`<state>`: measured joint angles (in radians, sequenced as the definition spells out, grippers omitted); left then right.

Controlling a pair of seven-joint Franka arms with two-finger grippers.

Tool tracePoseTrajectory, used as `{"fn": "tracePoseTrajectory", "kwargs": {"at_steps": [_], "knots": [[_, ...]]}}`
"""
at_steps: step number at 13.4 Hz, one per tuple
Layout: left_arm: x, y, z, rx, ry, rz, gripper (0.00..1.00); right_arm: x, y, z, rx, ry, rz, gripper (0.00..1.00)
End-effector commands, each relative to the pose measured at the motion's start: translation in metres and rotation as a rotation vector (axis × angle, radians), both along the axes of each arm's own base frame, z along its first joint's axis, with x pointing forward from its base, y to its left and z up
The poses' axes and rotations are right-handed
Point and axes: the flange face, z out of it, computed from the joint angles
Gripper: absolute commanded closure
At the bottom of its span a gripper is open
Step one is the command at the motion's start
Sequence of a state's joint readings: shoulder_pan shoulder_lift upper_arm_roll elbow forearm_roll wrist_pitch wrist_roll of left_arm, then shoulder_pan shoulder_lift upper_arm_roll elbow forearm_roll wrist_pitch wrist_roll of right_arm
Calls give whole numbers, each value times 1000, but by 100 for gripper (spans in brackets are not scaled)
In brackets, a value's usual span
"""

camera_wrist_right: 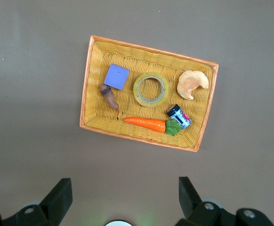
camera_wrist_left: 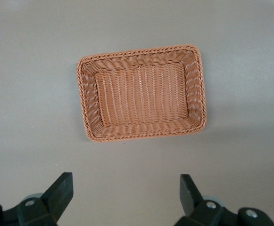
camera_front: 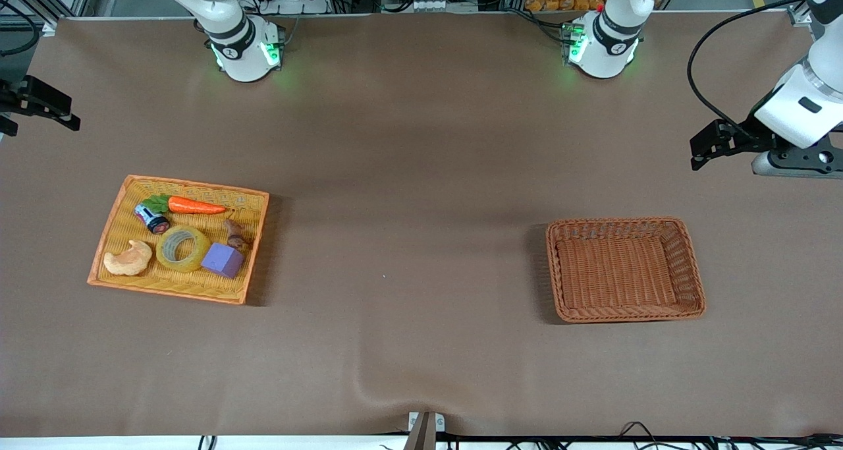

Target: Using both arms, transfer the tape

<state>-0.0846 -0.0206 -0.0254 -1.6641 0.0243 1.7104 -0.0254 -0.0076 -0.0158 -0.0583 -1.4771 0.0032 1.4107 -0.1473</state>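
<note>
While both arms wait at the edges of the surface (camera_front: 421,173), I see the tape (camera_front: 183,248) lying flat in the yellow tray (camera_front: 118,203) toward the right arm's end, between the croissant piece (camera_front: 128,259) and the purple block (camera_front: 222,259), with the carrot (camera_front: 195,205) farther from the front camera. My right hand (camera_wrist_right: 122,197) hangs high with fingers spread. My left hand (camera_wrist_left: 126,197) hangs fingers apart, the brown basket (camera_wrist_left: 141,133) in its wrist view.
</note>
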Motion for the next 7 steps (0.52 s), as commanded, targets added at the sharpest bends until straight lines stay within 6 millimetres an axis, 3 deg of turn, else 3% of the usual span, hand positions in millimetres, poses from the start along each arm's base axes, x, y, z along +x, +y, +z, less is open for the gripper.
{"fn": "tracePoseTrajectory", "kwargs": {"at_steps": [1,7], "knots": [[1,-1,1,-4,7,10,0,2,-7,3,-8,-4,-28,0],[1,0,1,-4,7,7,0,4,-17,1,-39,-2,-42,0]]}}
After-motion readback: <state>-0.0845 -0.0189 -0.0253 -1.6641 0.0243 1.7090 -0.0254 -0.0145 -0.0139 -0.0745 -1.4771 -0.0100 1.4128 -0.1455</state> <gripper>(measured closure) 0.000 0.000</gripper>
